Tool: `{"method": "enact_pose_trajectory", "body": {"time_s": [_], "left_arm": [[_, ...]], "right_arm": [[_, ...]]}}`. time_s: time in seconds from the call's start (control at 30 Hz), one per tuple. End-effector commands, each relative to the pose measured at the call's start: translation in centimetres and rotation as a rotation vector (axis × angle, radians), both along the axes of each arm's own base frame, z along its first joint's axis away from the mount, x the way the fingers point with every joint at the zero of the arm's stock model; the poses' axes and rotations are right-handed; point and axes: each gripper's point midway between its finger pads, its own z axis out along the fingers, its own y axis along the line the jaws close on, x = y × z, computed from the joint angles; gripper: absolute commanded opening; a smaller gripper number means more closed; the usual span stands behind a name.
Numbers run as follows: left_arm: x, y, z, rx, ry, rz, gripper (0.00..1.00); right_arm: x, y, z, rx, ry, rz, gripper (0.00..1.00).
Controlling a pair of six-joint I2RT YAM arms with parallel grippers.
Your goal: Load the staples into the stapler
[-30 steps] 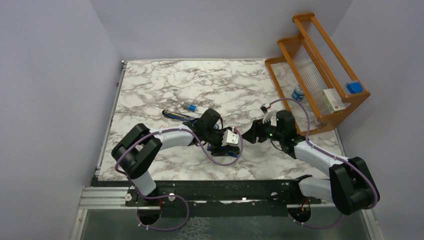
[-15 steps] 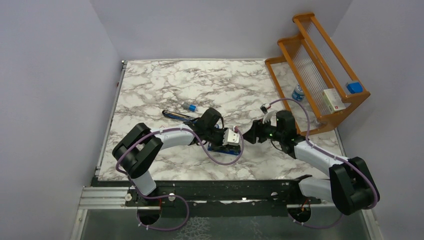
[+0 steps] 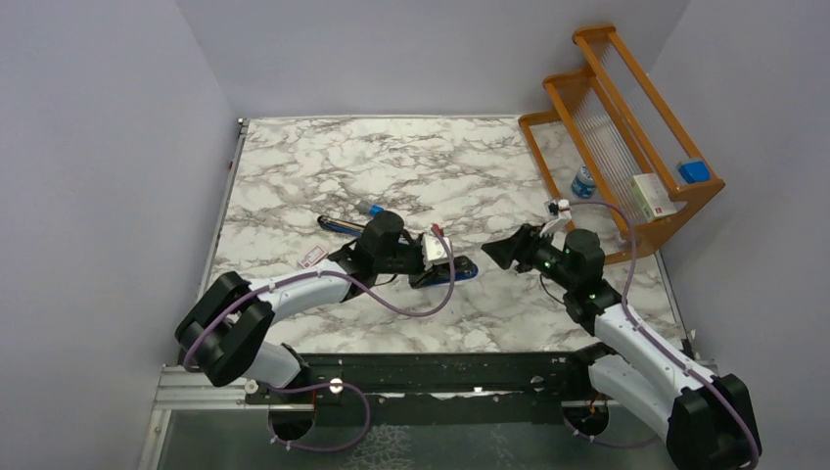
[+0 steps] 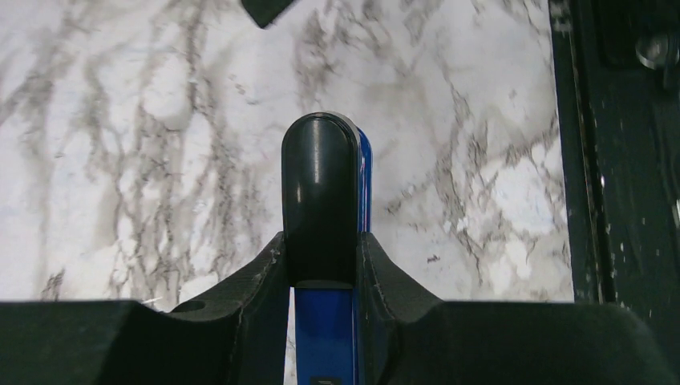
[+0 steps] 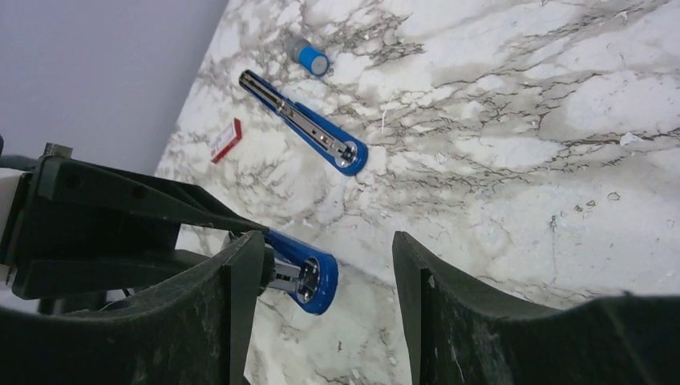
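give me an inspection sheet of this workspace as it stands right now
surface: marble table, no spill or damage seen
job's things: stapler clamped by the left arm; staple box lying apart from both arms; loose staples not made out
clutter: second blue stapler piece lying metal channel up; blue-capped cylinder on its side beyond it
grippers: left gripper shut on the stapler; right gripper open, empty, facing the stapler
cables: purple cable loops close beside the held stapler
surroundings: wooden rack at the right, carrying a white box and a blue block; small bottle at its foot
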Motion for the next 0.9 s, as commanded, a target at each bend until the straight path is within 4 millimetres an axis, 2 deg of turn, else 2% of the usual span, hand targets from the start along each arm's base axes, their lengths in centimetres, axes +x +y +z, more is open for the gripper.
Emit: {"method": "enact_pose_trajectory", "body": {"time_s": [0.0,0.17,0.27,0.57,0.87], "left_arm": [[2.7,-1.1,8.9,-0.335,-0.007,0.218,0.00],[4.5,0.0,12.4,-0.476,0.040,0.397,0.00],[4.8,0.3,13.5,-0.516,0.047,0.424,0.00],[4.4,-0.4,13.6,-0.518,0.048,0.376,0.00],[4.7,-0.5,13.4,-0.511,0.036,0.376,0.00]], "right_arm": [[1.5,-0.8,3.6,0.172,-0.034,-0.140,0.64],[2.5,-0.5,6.5,0.201,-0.058,-0.145,0.64],[3.1,0.0,6.5,0.206,-0.031,-0.134,0.64],[3.6,1.8,5.3,0.278,0.017,-0.065,0.63],[4.0,2.7,5.2,0.284,0.032,-0.017,0.58]]}}
